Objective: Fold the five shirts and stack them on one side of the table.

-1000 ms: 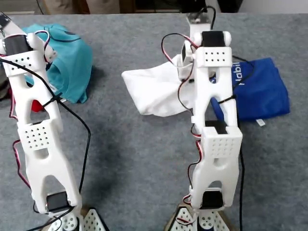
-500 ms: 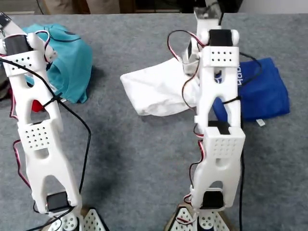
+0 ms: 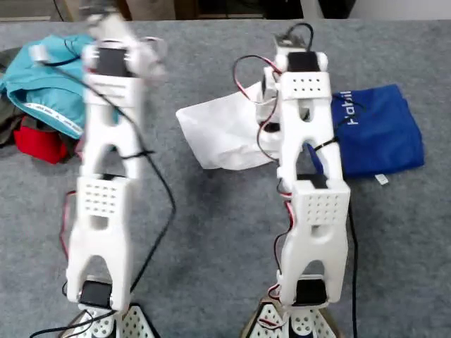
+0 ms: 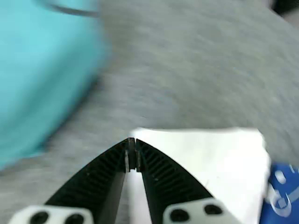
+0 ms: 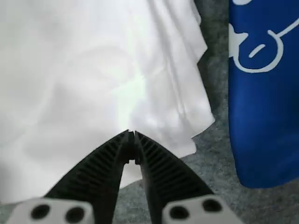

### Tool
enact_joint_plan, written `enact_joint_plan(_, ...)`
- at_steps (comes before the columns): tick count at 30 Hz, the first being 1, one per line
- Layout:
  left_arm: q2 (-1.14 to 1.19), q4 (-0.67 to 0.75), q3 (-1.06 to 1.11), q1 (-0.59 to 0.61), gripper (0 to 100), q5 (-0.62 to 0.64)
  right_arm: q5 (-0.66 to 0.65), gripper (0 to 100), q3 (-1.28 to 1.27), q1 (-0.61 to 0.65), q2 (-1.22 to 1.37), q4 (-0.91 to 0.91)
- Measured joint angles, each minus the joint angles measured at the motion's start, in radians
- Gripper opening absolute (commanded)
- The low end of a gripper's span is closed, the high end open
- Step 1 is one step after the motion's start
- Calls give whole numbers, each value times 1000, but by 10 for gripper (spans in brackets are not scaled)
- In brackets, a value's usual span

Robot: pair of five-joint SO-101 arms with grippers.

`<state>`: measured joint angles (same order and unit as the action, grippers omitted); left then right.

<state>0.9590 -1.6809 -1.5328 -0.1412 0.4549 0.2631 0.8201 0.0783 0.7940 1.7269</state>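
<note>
One teal shirt (image 3: pixel 42 95), one red (image 3: pixel 39 141), one white (image 3: pixel 218 134), one blue (image 3: pixel 384 137).

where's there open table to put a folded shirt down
The widest bare patch of table lies between the left arm and the right arm, in front of the white shirt. Another is the near right corner, in front of the blue shirt. Crowded: the far left corner, where the teal shirt and red shirt pile up.

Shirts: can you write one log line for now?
left gripper shut | right gripper shut above white shirt | blue shirt beside it | teal shirt crumpled
</note>
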Motion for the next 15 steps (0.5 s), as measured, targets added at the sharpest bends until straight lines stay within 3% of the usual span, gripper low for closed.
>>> enact_joint_plan(3,106,81,38,-89,19,43,0,5,0,-43,86,-35)
enact_joint_plan(6,198,120,44,-101,19,55,0,5,0,-87,153,-80)
enact_joint_plan(10,259,121,29,-98,19,58,0,5,20,-107,163,-89)
enact_joint_plan(15,267,41,-52,-106,19,21,-26,5,193,-101,157,31)
